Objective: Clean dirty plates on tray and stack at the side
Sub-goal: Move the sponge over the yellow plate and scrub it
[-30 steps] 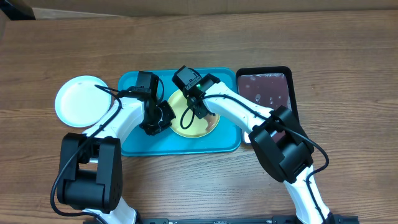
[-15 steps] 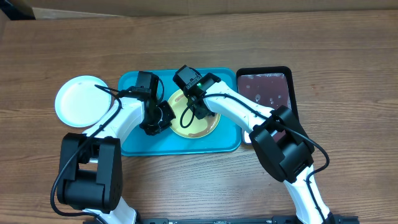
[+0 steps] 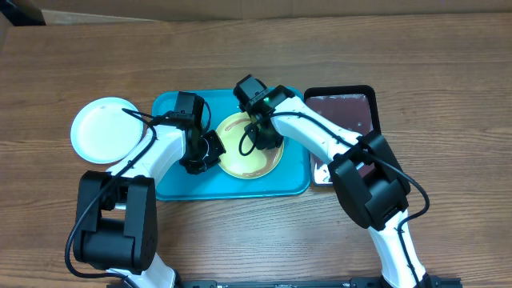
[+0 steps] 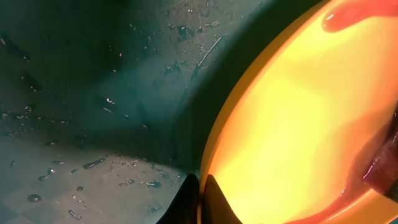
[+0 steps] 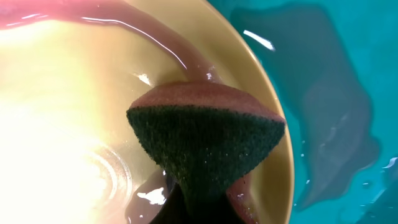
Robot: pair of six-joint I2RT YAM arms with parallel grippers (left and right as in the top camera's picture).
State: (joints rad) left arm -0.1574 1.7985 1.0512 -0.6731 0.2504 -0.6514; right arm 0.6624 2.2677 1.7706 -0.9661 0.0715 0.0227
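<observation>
The yellow-green plate (image 3: 244,164) lies on the turquoise tray (image 3: 240,187). My left gripper (image 3: 211,151) is shut on the plate's left rim; in the left wrist view its fingers (image 4: 199,199) pinch the plate's edge (image 4: 298,124) over the wet tray (image 4: 93,93). My right gripper (image 3: 262,139) is shut on a dark sponge (image 5: 205,140) pressed onto the plate's (image 5: 74,93) inner face near its rim, with pinkish liquid around it. A white plate (image 3: 102,130) lies on the table left of the tray. The pale blue plate is not in view.
A smaller black tray (image 3: 344,112) with dark liquid stands right of the turquoise tray, partly under my right arm. The tray floor (image 5: 336,93) beside the plate is wet.
My right gripper has barely moved the sponge on the plate. My left gripper and the plate have stayed put.
</observation>
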